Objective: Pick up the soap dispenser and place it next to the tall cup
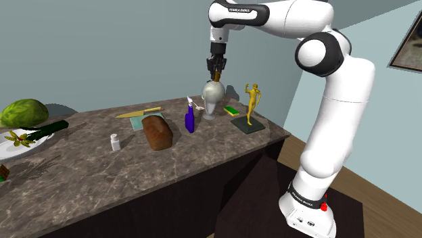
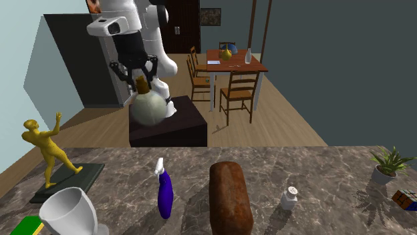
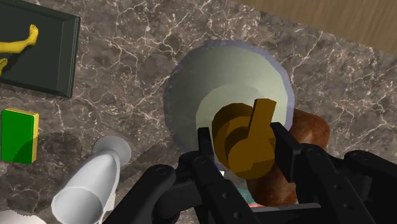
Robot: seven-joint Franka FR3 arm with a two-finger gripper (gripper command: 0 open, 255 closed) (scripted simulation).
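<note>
While aloft over counter (image 3: pixel 140 44), hand (image 2: pixel 139 78) grips soap dispenser (image 3: pixel 222 76) by pump (image 3: pixel 245 137) — body hangs below

Counter (image 1: pixel 203 152) dark veined stone, smooth; soap dispenser (image 3: pixel 191 89) pale matt body, brass-coloured pump; floor (image 2: pixel 294 127) wood planks

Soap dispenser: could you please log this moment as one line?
gripper shut on soap dispenser | held clear above counter | tall cup upright

Around the white goblet-shaped tall cup (image 2: pixel 67 212), in the second exterior view: a yellow figurine on a dark slab (image 2: pixel 44 143) blocks 12 o'clock, a green sponge (image 2: pixel 23 227) 9, a purple spray bottle (image 2: pixel 165 195) 3. The bare marble countertop (image 2: pixel 123 179) lies open at 2.
</note>
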